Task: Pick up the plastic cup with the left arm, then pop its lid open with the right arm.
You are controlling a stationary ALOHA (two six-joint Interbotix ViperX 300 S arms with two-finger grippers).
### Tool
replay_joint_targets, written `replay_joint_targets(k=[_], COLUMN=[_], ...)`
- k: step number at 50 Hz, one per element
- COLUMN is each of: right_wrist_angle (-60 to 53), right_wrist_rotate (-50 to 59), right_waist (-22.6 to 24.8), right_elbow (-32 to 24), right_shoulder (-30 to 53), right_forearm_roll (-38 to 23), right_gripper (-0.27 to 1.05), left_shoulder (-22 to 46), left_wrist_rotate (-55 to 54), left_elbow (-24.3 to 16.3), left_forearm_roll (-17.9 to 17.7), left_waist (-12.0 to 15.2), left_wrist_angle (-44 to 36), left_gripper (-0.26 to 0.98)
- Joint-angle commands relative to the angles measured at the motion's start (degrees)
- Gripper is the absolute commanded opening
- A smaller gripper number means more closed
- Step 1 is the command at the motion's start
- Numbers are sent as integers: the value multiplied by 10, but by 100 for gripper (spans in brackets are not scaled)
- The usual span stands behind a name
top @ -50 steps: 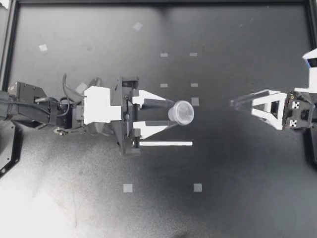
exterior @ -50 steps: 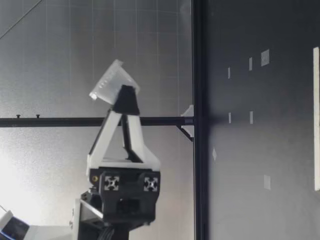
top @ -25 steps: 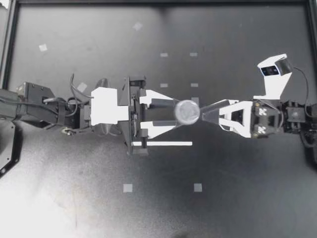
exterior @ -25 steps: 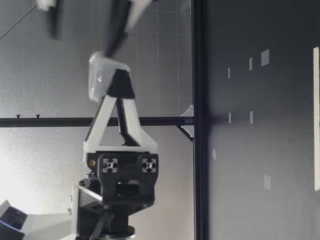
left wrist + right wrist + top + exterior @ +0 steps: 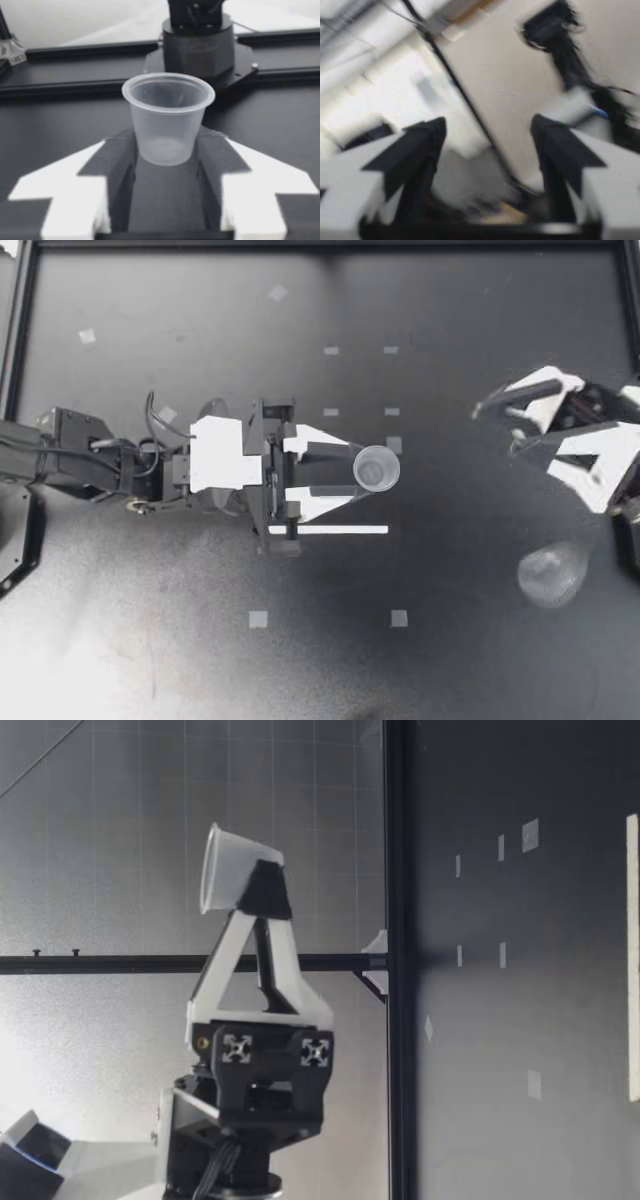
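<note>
My left gripper [image 5: 352, 470] hangs over the middle of the table, shut on a small clear plastic cup [image 5: 376, 468]. In the left wrist view the cup [image 5: 167, 117] stands upright, its base pinched between the two dark pads [image 5: 117, 160]. The low view shows the same cup [image 5: 235, 870] held well above the table by my left gripper [image 5: 265, 892]. My right gripper [image 5: 500, 428] is open and holds nothing, near the table's right edge. Its wrist view is blurred, showing only the room between the spread fingers [image 5: 422, 150]. The cup's clear lid [image 5: 550, 575] appears blurred beside it.
A thin white strip [image 5: 330, 530] lies on the black table just beside the left gripper. Small grey tape squares [image 5: 258, 619] dot the surface. A black frame rail [image 5: 20, 330] borders the table, and the other arm's base [image 5: 199, 42] stands ahead of the held cup.
My right gripper reached in to the held cup, then swung back to the right edge. The cup's clear lid now shows near that edge. The held cup went from tilted to upright.
</note>
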Motion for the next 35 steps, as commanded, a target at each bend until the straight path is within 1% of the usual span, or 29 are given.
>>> replay_joint_targets(k=[1, 4, 8, 19, 35], right_wrist_angle=[93, 163, 221, 207, 205], right_wrist_rotate=[-53, -108, -163, -259, -265], right_waist=[-4, -4, -4, -4, -4], right_elbow=[-8, -5, -1, 26, 28], right_shoulder=[-23, -29, -29, -33, -32], right_forearm_roll=[-18, -24, -23, -23, -19], right_gripper=[69, 69, 69, 69, 69], left_shoulder=[-10, -9, -7, -4, -3], left_wrist_rotate=[-4, -9, -15, -28, -30], left_elbow=[-10, -10, -11, -11, -12], left_forearm_roll=[0, 0, 0, 1, 1], left_waist=[-3, -3, -4, -3, -3], left_wrist_angle=[-3, -3, -3, -3, -2], left_gripper=[17, 17, 17, 17, 17])
